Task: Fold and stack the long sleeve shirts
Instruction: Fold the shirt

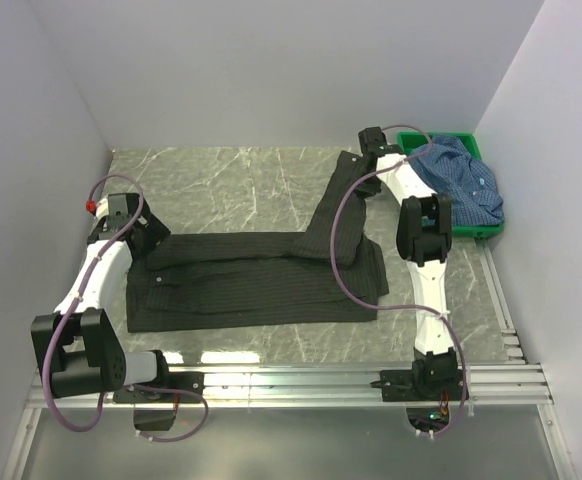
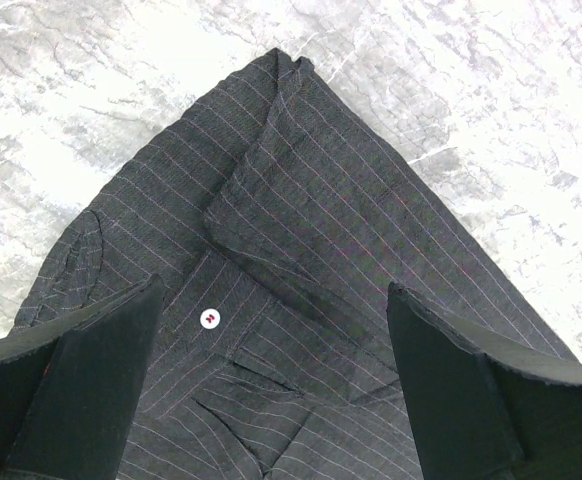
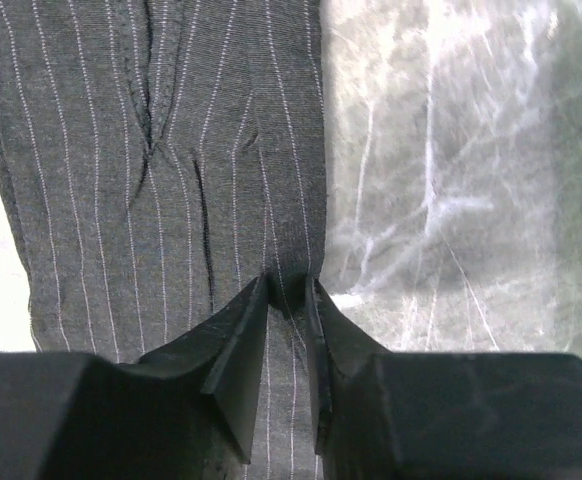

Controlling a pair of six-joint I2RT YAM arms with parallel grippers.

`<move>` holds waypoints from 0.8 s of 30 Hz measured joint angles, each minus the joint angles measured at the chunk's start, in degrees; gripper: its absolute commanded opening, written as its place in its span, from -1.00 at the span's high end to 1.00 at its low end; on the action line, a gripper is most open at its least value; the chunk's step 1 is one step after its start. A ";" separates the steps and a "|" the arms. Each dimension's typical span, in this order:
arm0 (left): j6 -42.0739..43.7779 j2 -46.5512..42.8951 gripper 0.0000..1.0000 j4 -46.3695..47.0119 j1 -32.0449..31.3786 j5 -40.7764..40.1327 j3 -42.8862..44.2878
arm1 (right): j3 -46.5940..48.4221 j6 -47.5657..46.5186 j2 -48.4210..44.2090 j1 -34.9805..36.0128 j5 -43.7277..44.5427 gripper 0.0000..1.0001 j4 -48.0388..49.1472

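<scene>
Fingers on the right arm, the right fingers [image 3: 236,360], are nearly closed, pinching a narrow ridge of striped cloth at the end of the sleeve [image 1: 336,210]. I judge this grip is meant to carry the sleeve back across the body for a fold. My left fingers [image 2: 441,380] are spread wide, gripping nothing, poised over the hem [image 2: 301,200] end near a white button [image 2: 209,318]. I read that as readiness to pin or pick up that end.

The black shirt [image 1: 251,285] lies flat on the worktop [image 1: 231,180], its long axis running left to right, hem end toward the left arm. The held sleeve angles away from the body toward the far right corner.

The blue shirt [image 1: 461,185] sits crumpled in the green crate [image 1: 471,237] at the far right, unfolded.
</scene>
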 measured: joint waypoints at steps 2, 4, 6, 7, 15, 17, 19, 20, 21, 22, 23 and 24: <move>0.02 0.00 -0.99 0.00 0.00 -0.02 -0.02 | 1.84 -0.61 0.96 0.09 -0.24 0.55 -0.90; 0.04 0.00 -0.99 0.02 0.00 -0.02 -0.04 | 2.97 -1.36 1.73 0.13 -0.96 0.96 -1.09; 0.13 -0.02 -0.98 0.13 0.00 -0.09 -0.11 | 2.58 -1.97 1.77 0.17 -1.79 1.00 -0.57; 0.17 -0.02 -0.98 0.24 0.00 -0.20 -0.20 | 1.95 -1.97 1.55 0.24 -1.97 1.00 0.22; 0.22 -0.02 -0.97 0.81 -0.04 -0.33 -0.55 | -7.76 -3.91 -5.81 1.46 -2.38 1.00 5.35; 0.22 -0.02 -0.97 0.81 -0.04 -0.33 -0.55 | -11.02 -4.76 -10.58 1.88 -2.56 1.00 6.34; 0.20 -0.02 -0.97 0.83 -0.04 -0.31 -0.55 | -14.10 -5.66 -16.83 2.56 -2.62 1.00 7.76; 0.22 -0.02 -0.97 0.83 -0.04 -0.28 -0.55 | -16.17 -6.05 -20.68 3.10 -2.69 1.00 8.79; 0.22 -0.02 -0.97 0.83 -0.04 -0.28 -0.57 | -18.12 -6.47 -24.76 3.93 -2.71 1.00 9.68; 0.22 -0.02 -0.97 0.83 -0.04 -0.26 -0.57 | -20.57 -6.84 -28.89 4.96 -2.67 1.00 11.23; 0.22 -0.02 -0.97 0.85 -0.04 -0.24 -0.57 | -23.19 -7.02 -33.20 6.45 -2.67 1.00 12.70; 0.22 -0.02 -0.97 0.83 -0.04 -0.22 -0.57 | -25.70 -7.15 -37.29 8.44 -2.58 1.00 13.86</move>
